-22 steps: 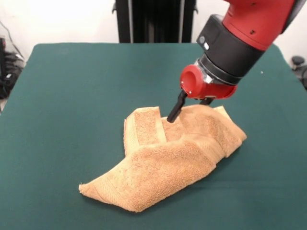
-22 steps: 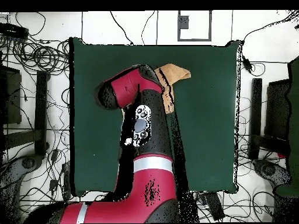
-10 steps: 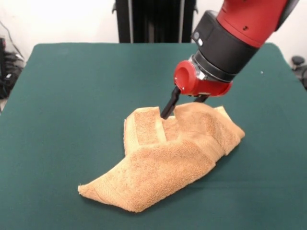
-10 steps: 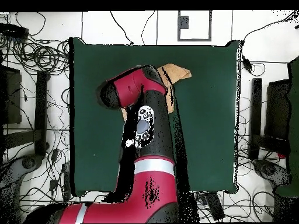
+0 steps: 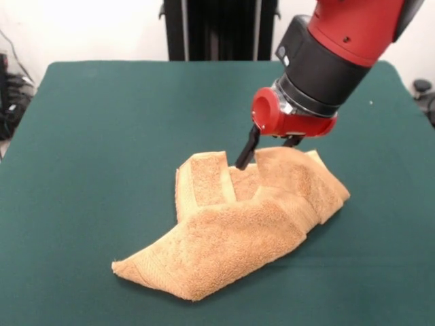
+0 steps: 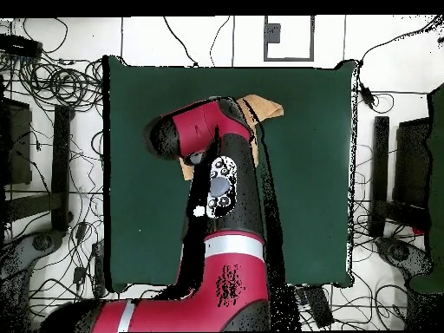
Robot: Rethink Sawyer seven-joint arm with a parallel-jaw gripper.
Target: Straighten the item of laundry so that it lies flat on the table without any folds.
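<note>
From the front, the gripper [image 5: 265,155] straddles the towel's [image 5: 238,227] raised far fold mid-table [image 5: 102,136], grip uncertain, so unfolding has barely begun and next needs a firm pinch; from overhead, the arm [image 6: 217,199] hides the towel's middle.

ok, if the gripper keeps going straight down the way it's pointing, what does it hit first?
Most likely the towel: the gripper points down at its crumpled far part, seemingly at the fabric already. The table lies underneath.
</note>
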